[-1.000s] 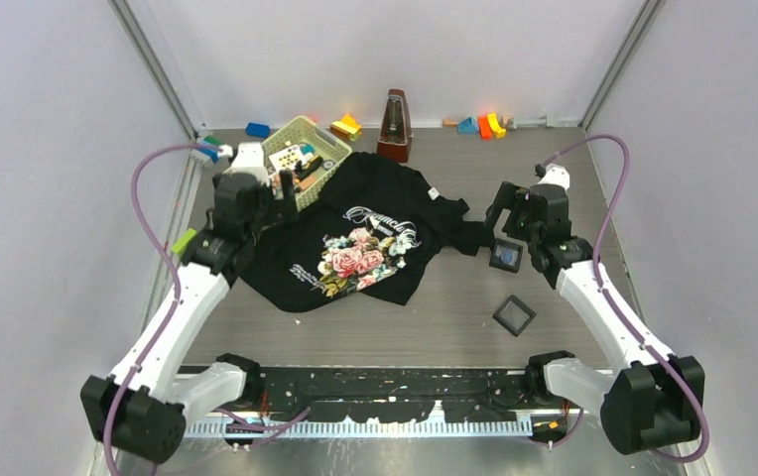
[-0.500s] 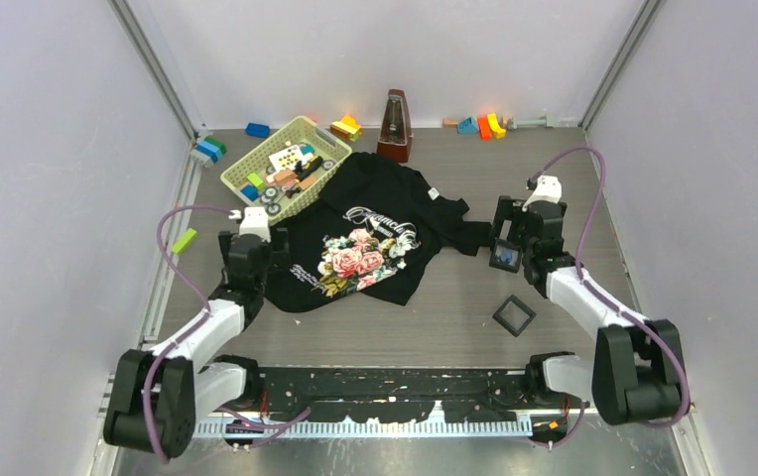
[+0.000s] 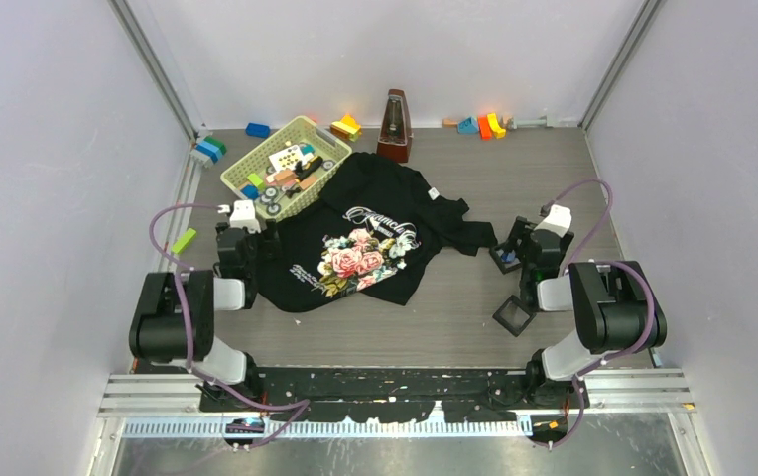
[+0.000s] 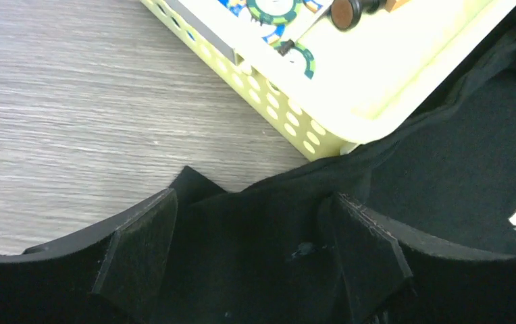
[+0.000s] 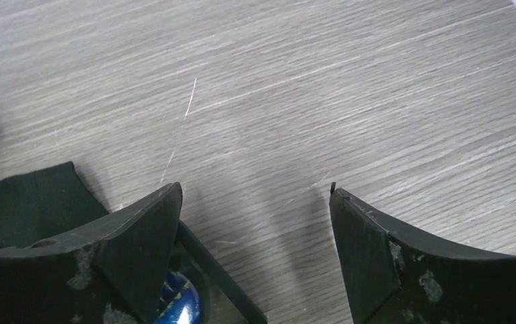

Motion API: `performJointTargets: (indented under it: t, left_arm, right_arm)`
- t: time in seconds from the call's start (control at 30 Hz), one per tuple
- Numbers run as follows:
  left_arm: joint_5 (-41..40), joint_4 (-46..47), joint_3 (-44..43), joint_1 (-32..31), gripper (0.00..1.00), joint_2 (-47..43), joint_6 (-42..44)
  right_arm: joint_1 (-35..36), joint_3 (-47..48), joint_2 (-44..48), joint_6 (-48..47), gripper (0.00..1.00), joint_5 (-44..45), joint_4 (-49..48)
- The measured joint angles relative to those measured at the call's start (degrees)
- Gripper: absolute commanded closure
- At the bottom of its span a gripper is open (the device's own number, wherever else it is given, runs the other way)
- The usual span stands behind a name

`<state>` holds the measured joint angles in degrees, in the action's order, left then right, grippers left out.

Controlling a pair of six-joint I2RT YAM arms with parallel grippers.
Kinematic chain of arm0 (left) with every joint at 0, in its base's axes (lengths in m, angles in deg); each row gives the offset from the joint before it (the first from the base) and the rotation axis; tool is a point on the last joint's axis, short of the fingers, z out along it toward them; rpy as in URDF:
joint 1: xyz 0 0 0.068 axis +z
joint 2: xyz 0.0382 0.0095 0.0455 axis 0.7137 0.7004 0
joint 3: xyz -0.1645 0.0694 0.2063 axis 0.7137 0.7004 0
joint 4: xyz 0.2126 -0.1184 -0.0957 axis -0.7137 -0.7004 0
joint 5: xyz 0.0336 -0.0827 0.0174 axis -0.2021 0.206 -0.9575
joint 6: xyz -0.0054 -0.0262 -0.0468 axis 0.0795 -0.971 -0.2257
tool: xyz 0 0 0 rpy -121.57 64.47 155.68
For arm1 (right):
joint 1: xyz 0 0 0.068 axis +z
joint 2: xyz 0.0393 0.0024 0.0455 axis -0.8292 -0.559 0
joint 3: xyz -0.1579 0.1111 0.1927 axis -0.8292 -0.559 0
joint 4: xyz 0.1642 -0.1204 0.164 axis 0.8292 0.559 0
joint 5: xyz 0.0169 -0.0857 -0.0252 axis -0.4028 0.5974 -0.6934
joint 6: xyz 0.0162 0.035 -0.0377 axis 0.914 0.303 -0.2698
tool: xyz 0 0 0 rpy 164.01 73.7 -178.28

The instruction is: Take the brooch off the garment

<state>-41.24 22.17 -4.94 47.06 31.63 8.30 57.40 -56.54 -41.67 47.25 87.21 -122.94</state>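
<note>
The brooch [image 5: 182,305] is shown off the garment [image 3: 385,193], in a black box [image 5: 221,273] beside its sleeve, nearest the right gripper [image 5: 254,192], whose jaws are parted and empty; the left gripper [image 4: 255,199], likewise parted, is placed over the garment's opposite edge.

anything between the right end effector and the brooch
Nothing visible does. The brooch lies in a small black box right by one finger of the open right end effector.
</note>
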Motion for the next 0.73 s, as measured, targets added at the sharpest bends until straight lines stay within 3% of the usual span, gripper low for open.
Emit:
performJointTargets:
  t: [0.1,0.13,0.23,0.4,0.73]
  left_arm:
    - [2.08,5.4,0.55,0.52,0.01,5.42,-0.74]
    - [2.29,5.4,0.79,0.5,0.01,5.44,-0.9]
    - [4.35,7.61,0.79,0.48,0.0,5.64,-0.79]
    - [8.68,8.09,0.48,0.48,0.0,5.62,0.15]
    - [9.81,8.02,0.39,0.42,0.0,5.62,0.7]
  right_arm:
    - [-0.61,-0.15,-0.24,0.42,0.19,0.26,-2.19]
    - [-0.61,-0.13,-0.28,0.42,0.19,0.2,-2.86]
    - [-0.61,0.26,-0.35,0.5,0.02,0.04,-3.08]
    - [-0.61,1.27,-0.35,0.44,0.0,0.0,-2.51]
    - [-0.61,1.29,-0.35,0.44,0.0,0.0,-2.16]
